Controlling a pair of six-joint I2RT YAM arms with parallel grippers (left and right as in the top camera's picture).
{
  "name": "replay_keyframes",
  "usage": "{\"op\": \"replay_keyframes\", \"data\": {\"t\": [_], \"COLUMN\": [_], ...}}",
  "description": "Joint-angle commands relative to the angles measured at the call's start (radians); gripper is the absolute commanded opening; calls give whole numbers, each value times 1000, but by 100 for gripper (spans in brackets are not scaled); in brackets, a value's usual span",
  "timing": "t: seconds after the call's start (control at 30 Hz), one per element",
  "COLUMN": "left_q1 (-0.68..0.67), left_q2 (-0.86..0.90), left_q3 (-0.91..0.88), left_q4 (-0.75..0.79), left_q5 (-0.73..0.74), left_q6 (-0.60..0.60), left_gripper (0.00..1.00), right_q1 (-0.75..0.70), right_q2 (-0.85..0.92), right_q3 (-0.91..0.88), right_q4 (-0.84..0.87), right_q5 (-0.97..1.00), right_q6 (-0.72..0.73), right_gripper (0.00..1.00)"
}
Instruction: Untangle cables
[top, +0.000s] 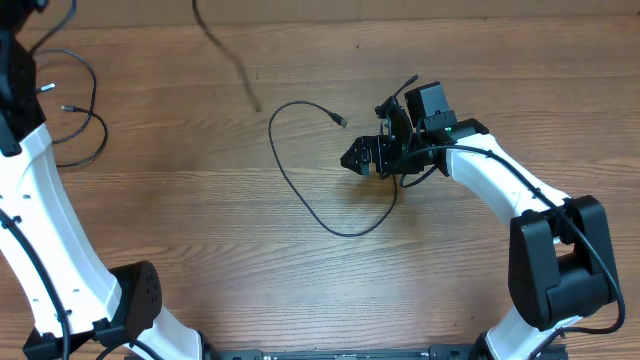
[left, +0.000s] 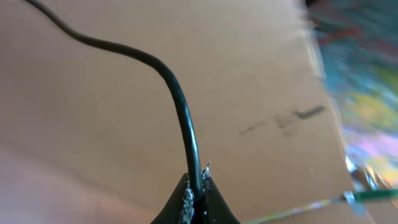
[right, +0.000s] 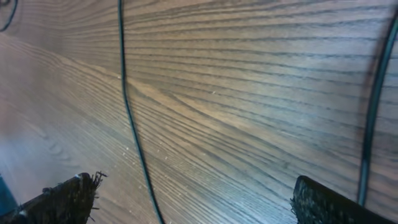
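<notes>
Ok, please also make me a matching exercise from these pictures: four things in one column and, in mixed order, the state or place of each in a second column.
Things
1. left gripper
2. right gripper
3. looped cable
4. curled cable

States or places
A. open above the table, gripping nothing
B. lies in the middle of the table
C. shut on a thin cable
D. lies by the table's left edge

Pairs: 1-C, 2-A, 3-B, 4-D
</notes>
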Motion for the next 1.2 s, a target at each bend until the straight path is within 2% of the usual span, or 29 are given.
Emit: {"op": "replay_keyframes", "data": {"t": [0.0, 0.1, 0.2, 0.27, 0.3, 0.37, 0.53, 0.7, 0.83, 0.9, 1.17], "left_q1": [5, 1, 1, 3, 3, 3, 3, 3, 0, 2, 15], "left_q2": [-7, -3, 6, 13, 19, 29, 82, 154, 215, 243, 254], "left_q3": [7, 7, 7, 7, 5, 5, 5, 5, 5, 5, 5], "left_q4": [-40, -39, -39, -42, -47, -56, -70, -62, -48, 20, 391], "left_q5": [-103, -176, -205, -241, -267, -313, -396, -396, -395, -424, -396], "left_q6": [-46, 204, 447, 570, 629, 705, 822, 857, 1019, 1106, 1110], "left_gripper": [4, 4, 13, 12, 8, 4, 4, 4, 4, 4, 4], "right_q1": [3, 3, 3, 3, 3, 3, 3, 3, 3, 3, 3], "right_q2": [-10, -10, -10, -10, -10, -10, -10, -10, -10, -10, -10], "right_q3": [-8, -13, -13, -13, -13, -13, -13, -13, -13, -13, -13], "right_q4": [3, -5, -12, -12, -12, -12, -12, -12, -12, -12, -12], "right_q5": [27, 26, 26, 26, 26, 26, 26, 27, 27, 27, 27], "right_q6": [-1, -1, -1, -2, -2, -2, -2, -2, -2, -2, -2], "right_gripper": [100, 100, 100, 100, 100, 100, 100, 100, 100, 100, 100]}}
